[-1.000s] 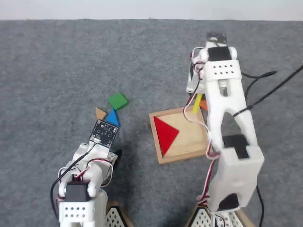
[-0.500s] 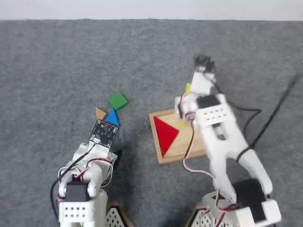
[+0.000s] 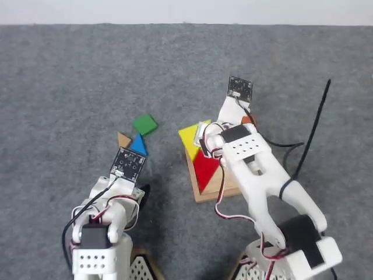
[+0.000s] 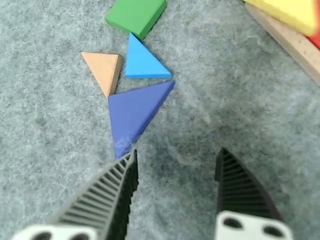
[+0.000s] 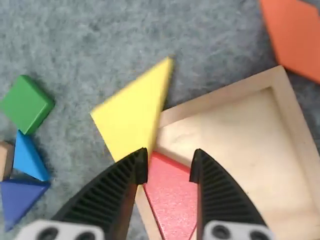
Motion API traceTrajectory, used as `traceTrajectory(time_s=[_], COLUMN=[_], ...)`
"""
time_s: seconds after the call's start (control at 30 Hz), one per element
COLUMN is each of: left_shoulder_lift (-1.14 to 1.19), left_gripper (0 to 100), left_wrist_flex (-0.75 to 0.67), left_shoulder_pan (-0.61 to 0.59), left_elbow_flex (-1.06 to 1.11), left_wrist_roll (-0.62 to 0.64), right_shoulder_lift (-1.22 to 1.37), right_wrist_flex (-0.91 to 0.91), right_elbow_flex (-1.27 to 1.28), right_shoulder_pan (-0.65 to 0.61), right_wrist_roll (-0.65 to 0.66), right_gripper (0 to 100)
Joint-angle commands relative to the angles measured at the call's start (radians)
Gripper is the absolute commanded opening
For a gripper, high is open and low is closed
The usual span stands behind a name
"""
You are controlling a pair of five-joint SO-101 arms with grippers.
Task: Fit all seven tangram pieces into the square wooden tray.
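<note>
The right jaws stand a little apart with nothing clamped between them; through the gap the red triangle [image 5: 172,192] and bare wood of the tray [image 5: 295,135] show. They hang low over the tray's corner on the side toward the left arm. One corner of the yellow triangle [image 5: 132,117] reaches up to the tip of one jaw and meets the red triangle's edge. The yellow triangle lies across that tray corner, most of it out past the rim above the grey table [image 3: 70,70]; whether it rests flat or tilted I cannot tell. The red triangle lies inside the tray, against the side nearest the left arm. An orange piece [image 5: 295,35] sits on the table just outside the tray's far rim, all but touching it.

The left jaws are wide open, holding nothing, above bare table. The tip of a dark blue triangle [image 4: 135,112] lies just in front of one jaw. Beyond it a light blue triangle [image 4: 142,62] and a tan triangle [image 4: 105,70] lie side by side, each with a corner just at the dark blue one. A green square [image 4: 136,15] sits just past the light blue triangle's point. This group of four lies well apart from the tray
</note>
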Motion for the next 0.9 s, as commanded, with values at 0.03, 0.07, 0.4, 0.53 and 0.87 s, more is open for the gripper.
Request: traceTrajectory(time_s=[0.03,0.07,0.4,0.53,0.87], left_shoulder_lift=[-0.021,-0.021,-0.021,-0.021,-0.021], left_gripper=[24,24,24,24,24], left_wrist_flex=[0.009,0.009,0.009,0.009,0.009], left_shoulder_pan=[0.003,0.003,0.003,0.003,0.032], left_elbow_flex=[-0.005,-0.005,-0.005,-0.005,-0.005], left_wrist_roll=[0.008,0.008,0.008,0.008,0.008], right_shoulder_lift=[-0.010,-0.012,0.041,-0.012,-0.435], right_wrist_flex=[-0.025,-0.027,0.062,0.191,0.131], right_elbow_flex=[-0.014,-0.020,-0.170,-0.158,0.253], right_shoulder_pan=[0.019,0.018,0.031,0.162,0.550], right_wrist_roll=[-0.002,0.002,0.331,0.463,0.760], right_gripper=[14.7,14.7,1.2,0.7,0.6])
